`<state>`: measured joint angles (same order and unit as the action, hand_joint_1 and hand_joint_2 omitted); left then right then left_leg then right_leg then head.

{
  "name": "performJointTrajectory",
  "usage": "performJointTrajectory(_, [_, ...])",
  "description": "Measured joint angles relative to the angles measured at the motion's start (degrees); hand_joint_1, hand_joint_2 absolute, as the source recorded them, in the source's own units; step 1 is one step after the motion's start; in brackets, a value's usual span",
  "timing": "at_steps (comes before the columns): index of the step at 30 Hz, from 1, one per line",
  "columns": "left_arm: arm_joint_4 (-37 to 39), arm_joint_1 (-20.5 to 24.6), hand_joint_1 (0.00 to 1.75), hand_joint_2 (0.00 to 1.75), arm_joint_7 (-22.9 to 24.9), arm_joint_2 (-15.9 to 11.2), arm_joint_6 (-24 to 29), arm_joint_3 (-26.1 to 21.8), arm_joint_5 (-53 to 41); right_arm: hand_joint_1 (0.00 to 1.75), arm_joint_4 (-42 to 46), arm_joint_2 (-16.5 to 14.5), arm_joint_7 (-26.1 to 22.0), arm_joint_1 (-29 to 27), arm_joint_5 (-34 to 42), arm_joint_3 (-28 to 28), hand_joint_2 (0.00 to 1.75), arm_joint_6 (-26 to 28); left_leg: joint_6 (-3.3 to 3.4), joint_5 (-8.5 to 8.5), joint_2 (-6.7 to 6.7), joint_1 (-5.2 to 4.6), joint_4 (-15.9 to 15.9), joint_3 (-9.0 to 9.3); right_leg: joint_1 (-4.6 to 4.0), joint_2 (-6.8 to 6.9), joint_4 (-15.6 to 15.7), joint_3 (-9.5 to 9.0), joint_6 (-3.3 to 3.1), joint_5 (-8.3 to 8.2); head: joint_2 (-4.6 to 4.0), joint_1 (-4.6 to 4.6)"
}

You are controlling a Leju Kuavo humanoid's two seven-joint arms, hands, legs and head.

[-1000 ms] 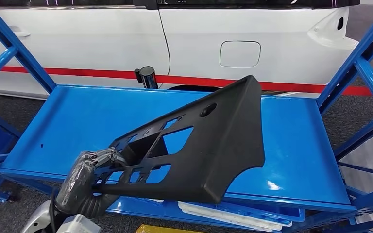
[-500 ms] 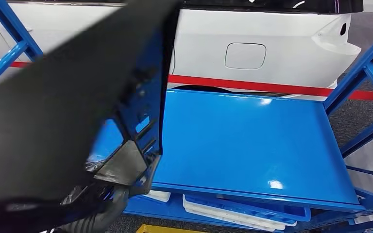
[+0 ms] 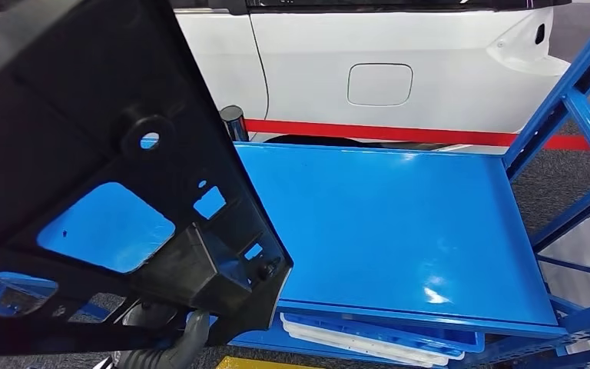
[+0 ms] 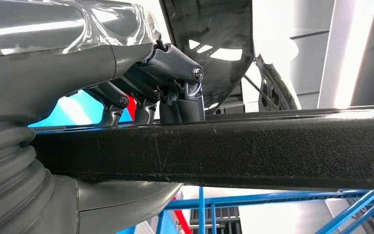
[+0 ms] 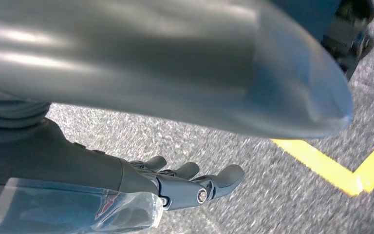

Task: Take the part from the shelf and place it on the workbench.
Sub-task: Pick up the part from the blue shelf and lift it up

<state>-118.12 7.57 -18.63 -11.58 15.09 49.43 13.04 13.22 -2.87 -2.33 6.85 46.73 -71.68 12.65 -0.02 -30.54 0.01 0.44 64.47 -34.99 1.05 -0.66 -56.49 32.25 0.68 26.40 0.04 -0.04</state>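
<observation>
The part (image 3: 84,154) is a large black plastic panel with cut-outs and a round hole. It hangs in the air close to the head camera, off the blue shelf (image 3: 384,223), and covers the left half of that view with its ribbed inner side toward me. My left hand (image 4: 165,83) grips the panel's edge (image 4: 272,146), fingers curled over one side and thumb under the other. In the head view the panel hides most of that hand; its grey ribbed wrist (image 3: 170,351) pokes out below. My right hand (image 5: 185,187) hangs over the grey floor, fingers loosely extended and holding nothing.
A white car (image 3: 369,69) behind a red barrier belt stands behind the shelf. Blue uprights (image 3: 568,100) frame the rack's right side. White trays (image 3: 353,338) lie on the lower level. A black post (image 3: 234,121) stands behind the shelf. A yellow floor line (image 5: 331,170) runs near my right hand.
My left hand has lifted the panel from low over the shelf up toward the camera and turned it, so its inner side now faces me. The shelf top is left bare.
</observation>
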Motion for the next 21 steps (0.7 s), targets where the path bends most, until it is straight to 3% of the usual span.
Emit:
performJointTrajectory(2, [0.4,-0.15,1.75,1.75,-0.03,0.09,0.01,0.07,0.16,0.0,0.0,-0.04,-0.01,-0.05,0.09,0.01,0.0,0.08,-0.29,-2.42,-0.01,0.06,7.28,-3.55,-0.07,0.04,-0.01,0.0,-0.09,0.04,0.0,-0.02])
performJointTrajectory(3, [0.63,-0.21,1.75,1.75,-0.01,0.12,0.01,0.11,0.41,0.0,0.0,-0.04,-0.02,-0.07,0.13,0.01,0.0,0.12,-0.2,-2.09,-0.01,0.05,8.13,-4.1,-0.13,0.02,-0.01,-0.05,-0.11,0.06,0.0,-0.02])
performJointTrajectory(4, [0.84,-0.24,1.75,1.75,0.02,0.15,-0.01,0.15,0.73,0.0,0.0,-0.04,-0.05,-0.08,0.17,0.02,0.0,0.16,0.01,-0.66,-0.01,0.01,6.48,-3.48,-0.19,-0.04,-0.01,-0.12,-0.12,0.07,0.0,-0.02])
performJointTrajectory(7, [1.32,-0.19,1.75,1.75,0.09,0.36,-0.08,0.24,1.7,0.0,0.0,-0.23,-0.2,-0.02,0.23,0.03,0.0,0.24,1.43,4.85,0.01,-0.5,-5.65,1.9,-0.43,-0.26,0.03,-0.33,-0.07,0.12,0.0,-0.02])
performJointTrajectory(9, [1.51,-0.18,1.75,1.75,0.1,0.5,-0.13,0.32,2.05,0.0,0.0,-0.47,-0.29,-0.01,0.35,0.04,0.0,0.31,2.11,5.68,0.01,-0.96,-9.38,3.55,-0.48,-0.23,0.05,-0.14,0.19,0.11,0.0,-0.02])
performJointTrajectory(12, [1.71,-0.23,1.75,1.75,0.06,0.63,-0.17,0.4,2.33,0.0,0.0,-0.66,-0.44,-0.02,0.55,0.05,0.0,0.35,2.59,6.24,-0.07,-0.9,-10.44,3.91,-0.58,0.02,-0.16,0.05,1.05,0.39,0.0,0.0])
performJointTrajectory(14, [1.82,-0.14,1.75,1.75,0.01,0.79,-0.22,0.42,2.38,0.0,0.0,-0.69,-0.51,-0.01,0.6,0.05,0.0,0.37,2.89,6.82,0.03,-0.49,-11.39,4.37,-0.74,0.19,-3.64,1.46,1.45,2.76,0.0,0.09])
performJointTrajectory(16, [2.02,-0.13,1.75,1.75,-0.03,0.93,-0.31,0.46,2.38,0.0,0.0,-0.69,-0.52,-0.05,0.65,0.05,0.0,0.38,3.02,6.89,0.13,-0.44,-11.49,4.42,-0.58,0.25,-11.11,4.85,1.66,6.57,0.0,0.19])
performJointTrajectory(18, [2.3,-0.21,1.75,1.75,-0.03,1.0,-0.34,0.53,2.39,0.0,0.0,-0.67,-0.51,-0.16,0.7,0.05,0.0,0.38,3.0,6.86,0.13,-0.42,-11.43,4.4,-0.43,0.26,-16.11,7.26,1.93,7.99,0.0,0.23])
performJointTrajectory(19, [2.44,-0.23,1.75,1.75,-0.03,1.02,-0.37,0.56,2.4,0.0,0.0,-0.66,-0.51,-0.18,0.72,0.05,0.0,0.38,2.95,6.83,0.1,-0.36,-11.35,4.43,-0.33,0.27,-15.26,6.84,2.06,6.94,0.0,0.24])
performJointTrajectory(21, [2.68,-0.23,1.75,1.75,0.0,1.04,-0.51,0.61,2.4,0.0,0.0,-0.63,-0.51,-0.13,0.72,0.05,0.0,0.39,2.62,6.59,0.01,-0.2,-10.98,4.48,0.01,0.3,-7.56,3.06,2.34,2.89,0.0,0.24])
